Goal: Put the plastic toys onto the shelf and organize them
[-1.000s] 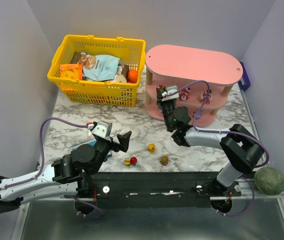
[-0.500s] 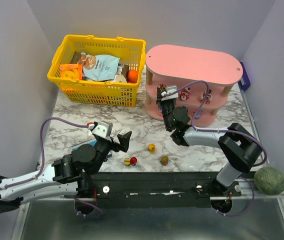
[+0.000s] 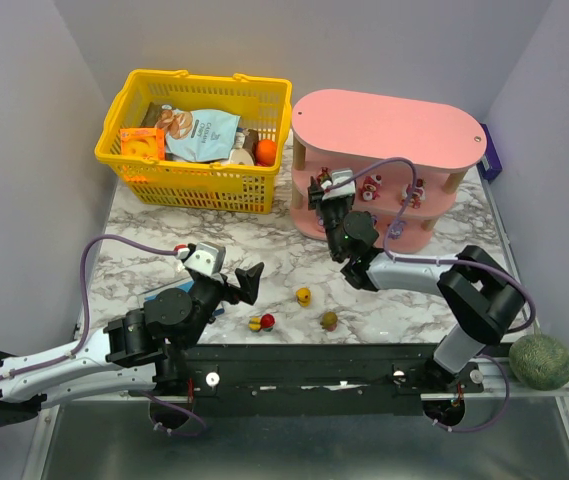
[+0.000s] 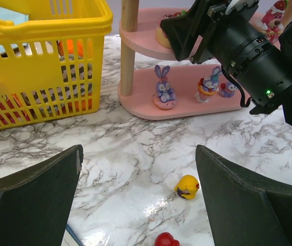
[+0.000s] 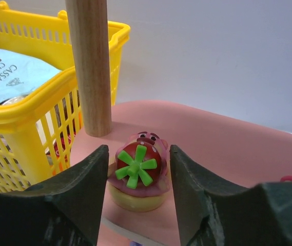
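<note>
Right wrist view: the right gripper [image 5: 138, 154] has its jaws partly apart, one finger on each side of a pink figurine [image 5: 138, 171] with a red cap and a green star on top. That toy stands on its own cream base on a tier of the pink shelf [image 5: 222, 148], right between the fingertips. Whether either pad touches it I cannot tell. Just past the left-hand finger rises a wooden post [image 5: 89, 66]. Beyond that is the yellow basket [image 5: 38, 118], with a cassava chips packet [image 5: 7, 77] inside.

From the left wrist, the left gripper [image 4: 138, 151] is spread wide with nothing in it. Close ahead on the marble table [image 4: 130, 128], toward its right-hand finger, lie a red toy [image 4: 166, 240] and then a yellow figurine [image 4: 188, 186]. Further ahead, on the shelf's bottom tier, stands a purple rabbit figurine [image 4: 164, 92]. To its right are a purple-eared cupcake figure [image 4: 208, 86] and a smaller purple toy [image 4: 228, 88]. Above them the right arm's black wrist [image 4: 248, 46] reaches in over the middle tier.

From the top external view, a brownish toy [image 3: 330, 320] lies on the table to the right of the left gripper, past the red and yellow ones.
</note>
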You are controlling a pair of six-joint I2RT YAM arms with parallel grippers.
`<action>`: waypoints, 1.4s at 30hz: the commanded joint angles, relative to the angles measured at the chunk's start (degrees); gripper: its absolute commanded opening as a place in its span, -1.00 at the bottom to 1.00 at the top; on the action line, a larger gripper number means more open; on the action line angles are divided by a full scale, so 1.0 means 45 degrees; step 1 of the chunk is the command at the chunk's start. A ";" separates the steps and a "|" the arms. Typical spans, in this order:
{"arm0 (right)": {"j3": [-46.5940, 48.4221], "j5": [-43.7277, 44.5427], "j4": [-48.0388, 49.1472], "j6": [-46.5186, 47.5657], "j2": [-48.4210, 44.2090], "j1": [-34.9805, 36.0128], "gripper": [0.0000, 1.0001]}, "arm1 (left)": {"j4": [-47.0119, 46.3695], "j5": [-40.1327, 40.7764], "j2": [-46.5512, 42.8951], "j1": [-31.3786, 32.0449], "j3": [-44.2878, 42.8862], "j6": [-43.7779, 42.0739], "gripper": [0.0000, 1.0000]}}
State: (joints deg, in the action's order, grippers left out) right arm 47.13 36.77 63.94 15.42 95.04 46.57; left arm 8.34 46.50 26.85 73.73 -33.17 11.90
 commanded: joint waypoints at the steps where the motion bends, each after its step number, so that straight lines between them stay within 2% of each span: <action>1: -0.0182 -0.0162 -0.0963 -0.0476 -0.0827 0.0023 0.32 | -0.0076 0.0038 0.0009 0.0001 0.0066 0.0129 0.98; 9: -0.0084 -0.0359 -0.1806 -0.0965 -0.1960 0.0004 0.54 | -0.0212 -0.0138 -0.0088 0.0001 0.0105 0.0148 0.98; 16: -0.0084 -0.1430 -0.3326 -0.1726 -0.3033 0.0023 0.57 | -0.0213 -0.0118 -0.0127 0.0001 0.0144 0.0129 0.98; 21: -0.0903 -0.2527 -0.4168 -0.2176 -0.5197 0.0023 0.64 | -0.0212 -0.0255 -0.0166 0.0001 0.0144 0.0110 0.98; 24: -0.1060 -0.3053 -0.5612 -0.2507 -0.6525 0.0004 0.65 | -0.0212 -0.0490 -0.0088 0.0001 0.0066 0.0129 0.98; 28: -0.0983 -0.3426 -0.8671 -0.3347 -0.8185 0.0004 0.68 | 0.0430 -0.0685 0.0165 0.0001 -0.0324 0.0790 0.98; 33: -0.0690 -0.3913 -1.2250 -0.5063 -1.0259 0.0004 0.69 | 0.2012 -0.0919 0.0225 0.0001 -0.1027 0.1981 0.98; 34: -0.0631 -0.3934 -1.3590 -0.5415 -1.0590 0.0004 0.69 | 0.2246 -0.0900 0.0186 0.0001 -0.1105 0.2178 0.98; 38: -0.0903 -0.3874 -1.6139 -0.7213 -1.2132 0.0023 0.69 | 0.4233 -0.0608 -0.0243 0.0001 -0.1534 0.3602 0.98; 42: -0.1392 -0.4674 -1.8306 -0.8424 -1.1848 0.0004 0.73 | 0.6034 -0.0295 -0.1062 0.0001 -0.1731 0.5182 0.98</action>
State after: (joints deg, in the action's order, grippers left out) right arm 42.70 19.99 -1.69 -14.24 40.29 46.54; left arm 23.97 43.22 25.71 73.73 -38.81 25.54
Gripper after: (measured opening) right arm 0.847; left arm 0.988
